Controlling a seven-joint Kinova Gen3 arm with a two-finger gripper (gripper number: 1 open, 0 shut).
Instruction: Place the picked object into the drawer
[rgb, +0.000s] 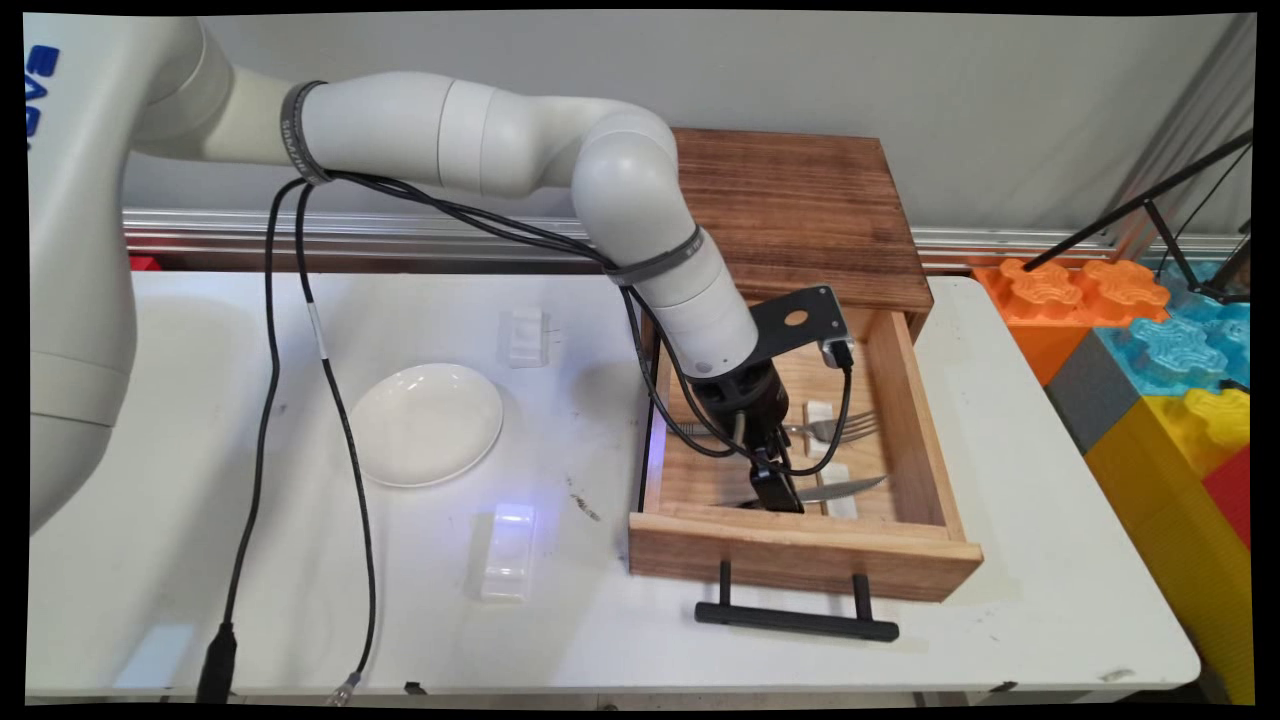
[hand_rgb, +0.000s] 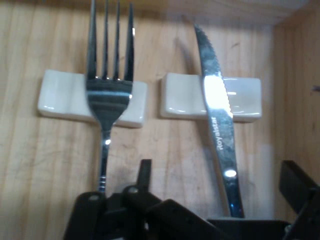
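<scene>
The white table (rgb: 1050, 560) is taken up on its right by a wooden box (rgb: 800, 210), whose drawer (rgb: 800, 560) is pulled out toward the near side, so that its contents are laid open from above. A white plate (rgb: 427, 423) is set well apart to the left, with 2 clear plastic blocks (rgb: 507, 550) near it. The gripper (rgb: 778, 490) is lowered into the drawer, its fingers (hand_rgb: 145, 172) spread apart on either side of the knife's handle and not closed on it. Inside, a fork (hand_rgb: 107, 95) and a knife (hand_rgb: 217, 115) are laid side by side, each propped on 1 of 2 small white rests (hand_rgb: 60, 100), so the handles are tilted off the drawer floor.
</scene>
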